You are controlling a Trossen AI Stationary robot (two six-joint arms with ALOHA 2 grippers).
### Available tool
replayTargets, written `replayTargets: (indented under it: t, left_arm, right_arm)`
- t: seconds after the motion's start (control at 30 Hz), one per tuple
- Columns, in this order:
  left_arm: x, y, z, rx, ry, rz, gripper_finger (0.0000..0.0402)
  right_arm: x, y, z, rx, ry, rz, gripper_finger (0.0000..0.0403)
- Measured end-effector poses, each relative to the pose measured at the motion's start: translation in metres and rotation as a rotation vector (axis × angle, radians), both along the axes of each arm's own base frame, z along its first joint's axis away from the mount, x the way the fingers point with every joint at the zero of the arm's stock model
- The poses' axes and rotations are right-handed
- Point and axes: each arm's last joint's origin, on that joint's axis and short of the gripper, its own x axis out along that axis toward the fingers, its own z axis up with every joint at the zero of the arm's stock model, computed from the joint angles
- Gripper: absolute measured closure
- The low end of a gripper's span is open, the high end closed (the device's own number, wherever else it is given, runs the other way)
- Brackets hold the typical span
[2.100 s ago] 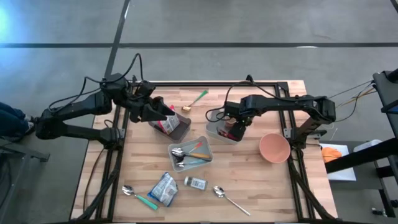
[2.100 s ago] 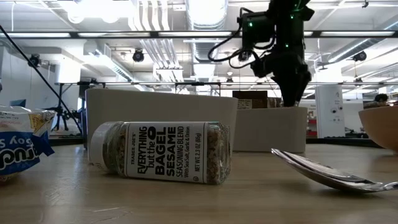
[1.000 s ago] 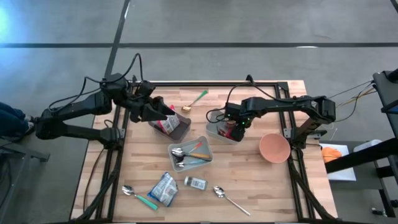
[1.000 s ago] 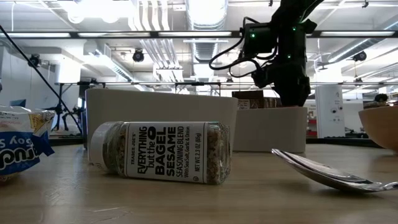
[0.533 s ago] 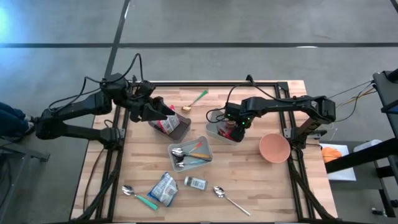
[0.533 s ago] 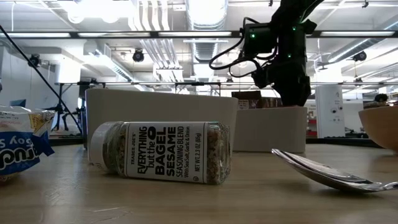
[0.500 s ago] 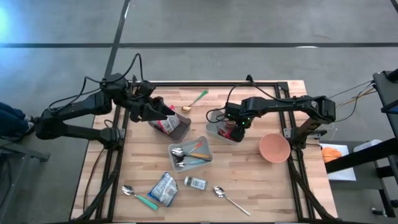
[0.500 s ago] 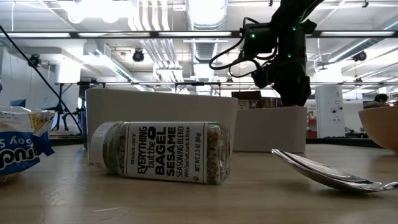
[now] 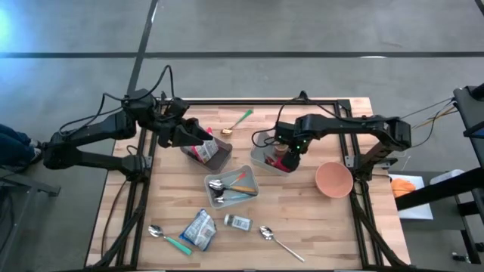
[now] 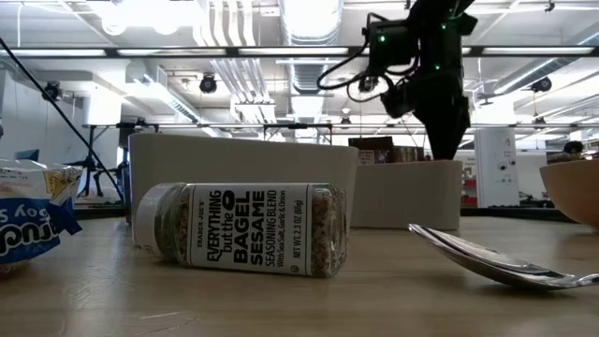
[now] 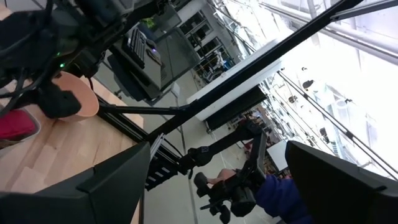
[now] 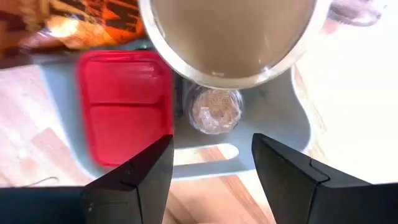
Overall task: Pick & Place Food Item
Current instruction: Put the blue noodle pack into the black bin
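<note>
1. Right gripper (image 9: 286, 149) hovers over the grey bin (image 9: 265, 160), which sits just to the right of the cutlery tray (image 9: 255, 181) and a little farther back on the table.
2. Its claw is released: both dark fingers are spread, and the right wrist view shows only parts of the bin and the wooden table in the gap between them.
3. The food is down in that bin. A red box (image 12: 124, 106) lies flat, and a small jar (image 12: 214, 111) of brownish seeds stands just beside it.
4. A pale round thing (image 12: 233, 31) is also over the bin, above the jar. I cannot tell what it is.
5. Left gripper (image 9: 203, 138) waits behind and to the left of the cutlery tray, its claw spread wide and grasping nothing.
6. It hangs at a dark container (image 9: 219, 159) holding a red-and-white snack bag (image 9: 203, 153).
7. On the near side of the cutlery tray, a seasoning jar (image 10: 243, 227) lies on its side on the wood, with a blue snack packet (image 9: 198, 229) just to its left.
8. A pink bowl (image 9: 333, 179) stands well to the right of the tray, beyond the grey bin.
</note>
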Motion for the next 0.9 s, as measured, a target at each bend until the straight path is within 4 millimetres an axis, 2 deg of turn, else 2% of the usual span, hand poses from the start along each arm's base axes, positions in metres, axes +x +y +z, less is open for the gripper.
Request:
replayTargets:
  t: [0.33, 0.6, 0.73, 0.9]
  left_arm:
    - [0.0, 0.0, -0.001, -0.003, 0.008, 0.0, 0.0026]
    - [-0.002, 0.0, -0.018, -0.043, 0.185, -0.001, 0.0026]
    - [-0.004, -0.003, -0.025, -0.036, 0.256, -0.013, 0.0026]
    - [-0.001, -0.015, -0.032, -0.018, 0.297, -0.082, 0.0026]
  right_arm:
    - [-0.004, 0.001, 0.045, 0.006, 0.037, -0.005, 0.0188]
    - [0.003, 0.001, 0.079, -0.018, -0.075, -0.027, 0.0188]
    - [0.009, 0.01, 0.096, -0.031, -0.138, -0.004, 0.0188]
    - [0.015, 0.033, 0.109, -0.04, -0.193, 0.087, 0.0188]
